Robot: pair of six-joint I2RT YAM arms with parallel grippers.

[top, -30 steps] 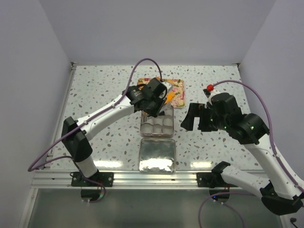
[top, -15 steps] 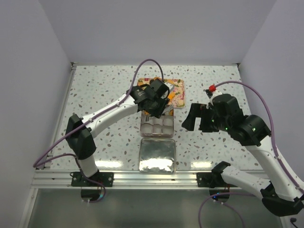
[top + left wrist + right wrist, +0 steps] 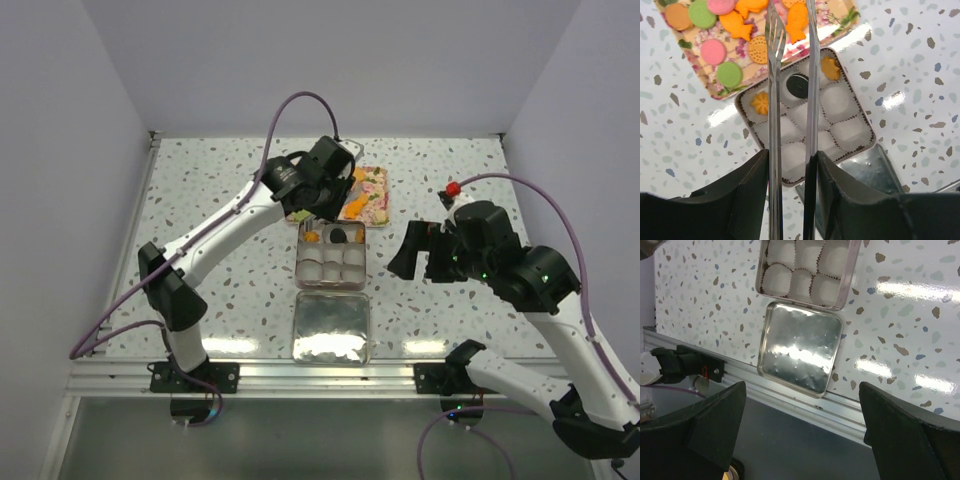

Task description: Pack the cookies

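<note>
Cookies (image 3: 713, 50) lie on the floral tray (image 3: 846, 12): round orange, green and pink discs, plus orange fish shapes. The square tin (image 3: 852, 134) holds nine white paper cups; its far row has an orange cookie (image 3: 760, 102), a black one (image 3: 799, 86) and another orange one (image 3: 830, 67). My left gripper (image 3: 790, 155) is shut on metal tongs (image 3: 774, 75), whose blades reach over the tin toward the tray; their tips are out of view. From above, the left gripper (image 3: 325, 185) hangs over the tray (image 3: 372, 205). My right gripper (image 3: 415, 250) is open and empty, right of the tin (image 3: 330, 262).
The tin's shiny lid (image 3: 330, 325) lies upside down just in front of the tin, near the table's front rail (image 3: 300, 375); it also shows in the right wrist view (image 3: 800, 347). White walls close in the table on three sides.
My left gripper with the tongs has moved back from over the tin to over the tray, uncovering the three cookies in the tin's far row. The right arm has shifted slightly right.
</note>
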